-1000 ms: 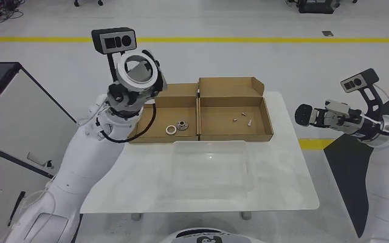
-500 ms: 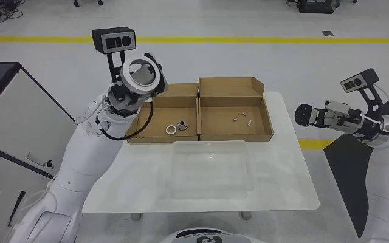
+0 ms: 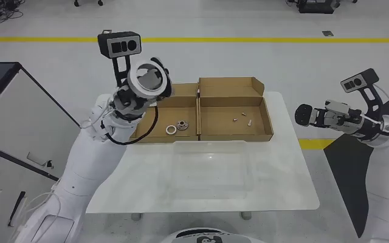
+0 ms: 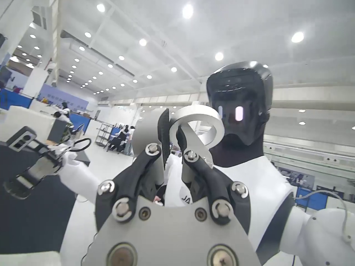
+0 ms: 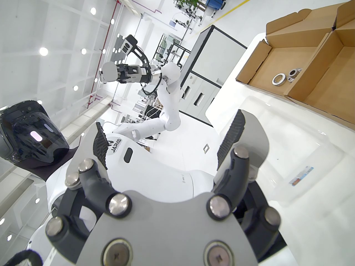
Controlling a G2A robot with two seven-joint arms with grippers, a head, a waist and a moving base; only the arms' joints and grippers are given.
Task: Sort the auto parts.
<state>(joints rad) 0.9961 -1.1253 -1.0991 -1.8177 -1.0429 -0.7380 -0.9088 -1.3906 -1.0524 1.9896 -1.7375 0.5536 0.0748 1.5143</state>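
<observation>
A large silver ring [image 3: 148, 79] is held high in the air above the table's far left corner, with my left gripper [image 4: 173, 131] shut on its rim, one finger inside the ring [image 4: 198, 123] and one outside. Below it, the left cardboard box [image 3: 159, 97] holds a small ring [image 3: 171, 129] and a flanged metal part [image 3: 182, 126]. The right cardboard box [image 3: 267, 118] holds a few small bolts [image 3: 243, 115]. My right gripper [image 5: 169, 128] stands open and empty off the table's right side [image 3: 302, 113].
A clear plastic bin [image 3: 211, 170] sits on the white table [image 3: 285, 182] in front of the two boxes. A grey cabinet [image 3: 24, 115] stands at the left of the table.
My left arm has carried the large ring a little to the right and closer to the left box. The right arm has kept still.
</observation>
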